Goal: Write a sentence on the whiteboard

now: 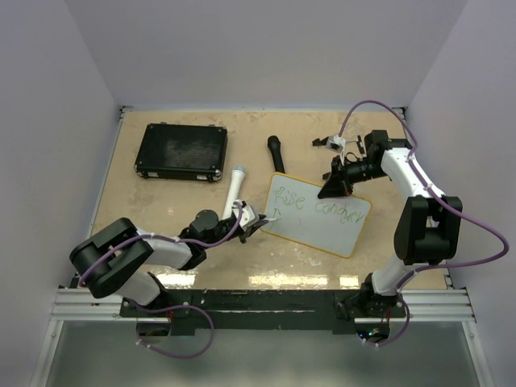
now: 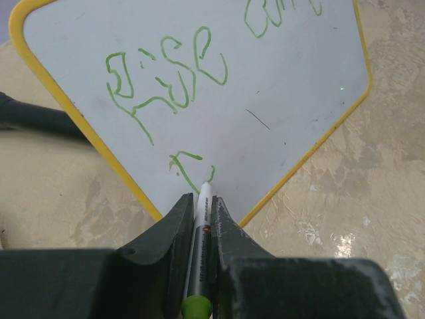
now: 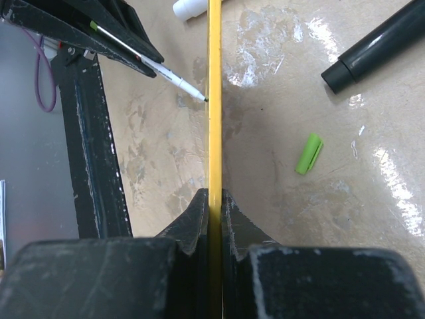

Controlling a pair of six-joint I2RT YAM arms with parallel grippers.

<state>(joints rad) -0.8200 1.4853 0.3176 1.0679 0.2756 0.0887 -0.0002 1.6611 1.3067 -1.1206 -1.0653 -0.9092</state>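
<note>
Left pincer (image 2: 201,199), pressed tight on a marker (image 2: 200,229), sets the tip at the near left corner of the whiteboard (image 2: 292,93), beneath the first green word of the sentence (image 2: 169,73). Right pincer (image 3: 214,196) pinches the board's yellow rim on the far side, apparently steadying it.

The board lies skewed at mid-worktop (image 1: 161,214) between the two arms. One line is written across it, and a second is no further than a stroke or two. By that count the writing is in mid-course: the first line looks done, the second barely opened. The next move calls for short, light strokes running rightward from the tip, with the board held firm and the marker kept off the nearby rim.

A green cap (image 3: 309,153) lies loose on the worktop near the rim. A black tube (image 1: 276,153) and a white tube (image 1: 238,184) lie just beyond the board's left side, and a black case (image 1: 181,151) sits at the far left.

The wording is hard to read: the first word looks like "rise" or "rose", while the second runs out of the left wrist view and is only partly legible from above. The board is tipped up at the held edge. It is not plain that the tip touches the surface.
</note>
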